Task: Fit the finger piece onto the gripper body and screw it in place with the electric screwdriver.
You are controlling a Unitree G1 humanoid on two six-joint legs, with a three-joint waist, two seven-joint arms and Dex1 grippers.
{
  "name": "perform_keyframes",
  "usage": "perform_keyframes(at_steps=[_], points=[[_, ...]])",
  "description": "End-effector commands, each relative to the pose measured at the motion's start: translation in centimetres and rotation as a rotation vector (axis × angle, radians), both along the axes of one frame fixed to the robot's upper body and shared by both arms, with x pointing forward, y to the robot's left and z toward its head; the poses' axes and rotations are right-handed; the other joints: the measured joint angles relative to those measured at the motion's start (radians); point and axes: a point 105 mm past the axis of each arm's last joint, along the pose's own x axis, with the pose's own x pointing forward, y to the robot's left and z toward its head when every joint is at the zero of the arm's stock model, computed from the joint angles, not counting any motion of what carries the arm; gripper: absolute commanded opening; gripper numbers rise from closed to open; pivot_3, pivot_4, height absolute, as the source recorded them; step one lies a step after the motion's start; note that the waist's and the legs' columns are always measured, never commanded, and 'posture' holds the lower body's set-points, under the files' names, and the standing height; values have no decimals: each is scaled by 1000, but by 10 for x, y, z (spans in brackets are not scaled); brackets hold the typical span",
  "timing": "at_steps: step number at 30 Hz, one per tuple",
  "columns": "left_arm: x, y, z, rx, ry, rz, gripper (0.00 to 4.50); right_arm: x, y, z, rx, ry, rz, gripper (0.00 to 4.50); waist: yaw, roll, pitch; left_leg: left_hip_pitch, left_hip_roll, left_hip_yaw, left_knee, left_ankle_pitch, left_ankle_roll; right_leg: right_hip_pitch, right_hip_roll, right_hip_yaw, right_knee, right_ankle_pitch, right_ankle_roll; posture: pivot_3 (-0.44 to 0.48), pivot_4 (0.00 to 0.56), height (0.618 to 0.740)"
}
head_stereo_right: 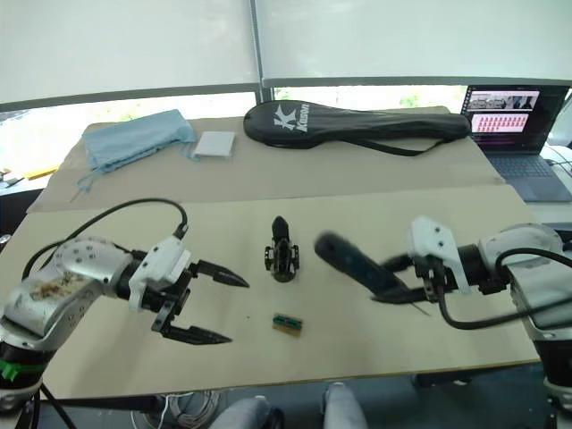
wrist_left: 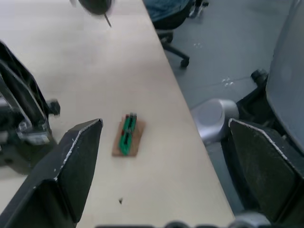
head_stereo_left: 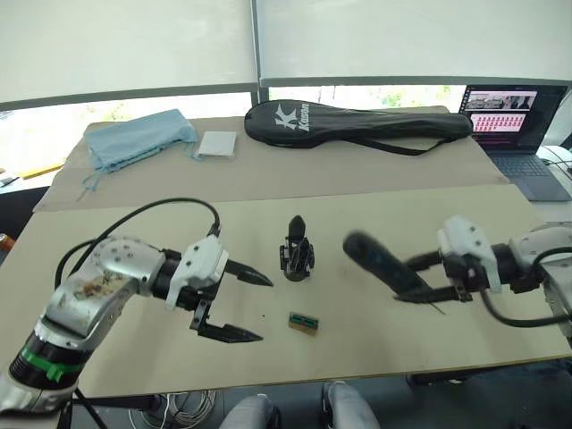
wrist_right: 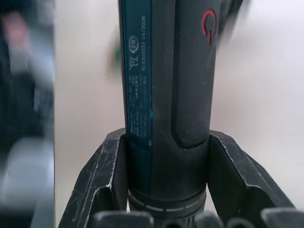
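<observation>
The gripper body (head_stereo_left: 297, 256), a small black blocky mechanism, stands upright at the table's middle with a black pointed finger rising from its top. I cannot tell the finger piece apart from it. My right gripper (head_stereo_left: 415, 279) is shut on the electric screwdriver (head_stereo_left: 382, 263), a thick dark cylinder held slanted just right of the gripper body, its thin bit (wrist_left: 108, 20) near the table. My left gripper (head_stereo_left: 264, 309) stands open, left of the gripper body and apart from it, with nothing between its fingers. The gripper body's edge (wrist_left: 21, 128) also shows in the left wrist view.
A small green-and-tan block (head_stereo_left: 305, 323) lies near the front edge, below the gripper body. At the back lie a long black racket bag (head_stereo_left: 357, 123), a blue cloth (head_stereo_left: 138, 136) and a white pad (head_stereo_left: 216, 145). An open laptop (head_stereo_left: 514, 125) sits far right.
</observation>
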Motion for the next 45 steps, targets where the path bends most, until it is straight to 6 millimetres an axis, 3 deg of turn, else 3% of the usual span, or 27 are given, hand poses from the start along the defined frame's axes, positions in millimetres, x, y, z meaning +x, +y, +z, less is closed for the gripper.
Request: perform_keyframes(at_steps=[1, 6, 14, 24, 45], points=[[5, -5, -9, -63, -80, 13, 4500, -26, 27, 11, 201, -50, 30, 1879, 21, -2, 1, 0, 0, -1, 0, -1, 1, 1, 0, 0, 0, 0, 0, 0, 150, 736], [19, -10, -43, -66, -115, 12, 4500, -40, 55, -4, 397, -50, 13, 1879, 34, -4, 1, -1, -5, 1, 2, -2, 3, 1, -1, -2, 0, 1, 1, 0, 150, 736], [26, -24, -65, -64, -92, -88, 4500, -47, 74, -7, 470, -127, 61, 1879, 14, -4, 2, 2, -4, 2, 2, -2, 3, 1, 2, -6, 1, 1, 1, 0, 150, 736], [46, -36, -71, -82, -146, -62, 4500, -41, 81, 3, 500, -147, 68, 1879, 4, -5, 2, 3, -4, 2, 2, -1, 3, 2, 2, -6, 1, 1, 1, 0, 150, 736], [45, -51, -66, -103, -133, -88, 4500, -36, 86, 3, 495, -140, 44, 1879, 3, -5, 2, 3, -4, 2, 2, -1, 3, 1, 2, -6, 1, 1, 1, 0, 150, 736]])
